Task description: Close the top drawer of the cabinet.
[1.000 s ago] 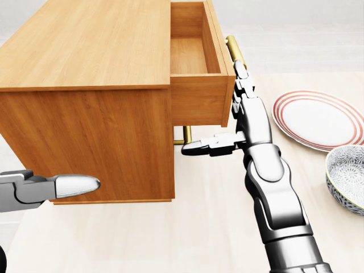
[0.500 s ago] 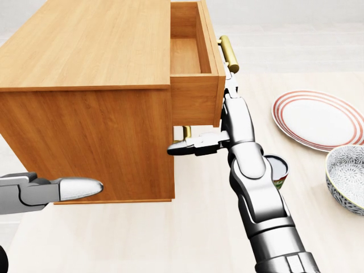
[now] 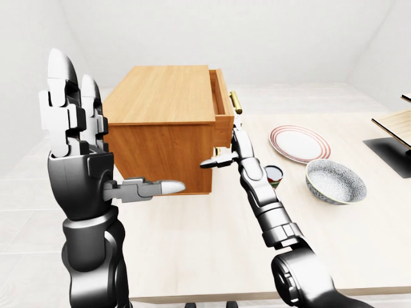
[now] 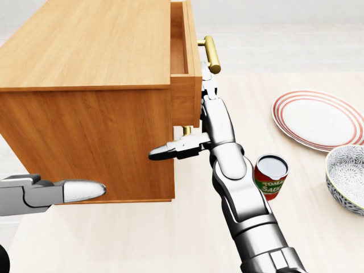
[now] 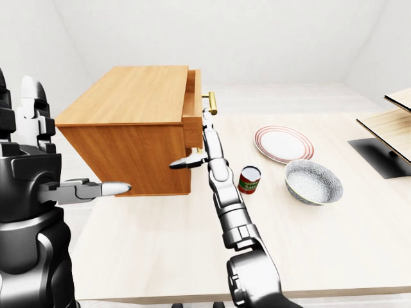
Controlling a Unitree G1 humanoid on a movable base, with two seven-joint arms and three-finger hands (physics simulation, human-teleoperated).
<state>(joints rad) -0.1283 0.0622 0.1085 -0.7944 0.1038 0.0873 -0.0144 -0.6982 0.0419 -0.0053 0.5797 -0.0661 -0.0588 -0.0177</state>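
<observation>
Top drawer (image 4: 186, 62) juts slightly past cabinet (image 4: 85, 85); right hand (image 4: 207, 108) against its face, fingers apart.

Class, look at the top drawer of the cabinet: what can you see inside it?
Only a narrow strip of bare wooden wall shows inside the top drawer; nothing lies in that strip. The cabinet top covers the rest, so any contents there cannot be seen. The right hand is against the drawer's face.

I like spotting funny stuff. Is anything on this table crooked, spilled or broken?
Nothing is spilled or broken. The only thing out of line is the top drawer of the cabinet: it sticks out a little, with the right hand against its face. The tomato sauce can, plate and bowl all sit upright.
</observation>
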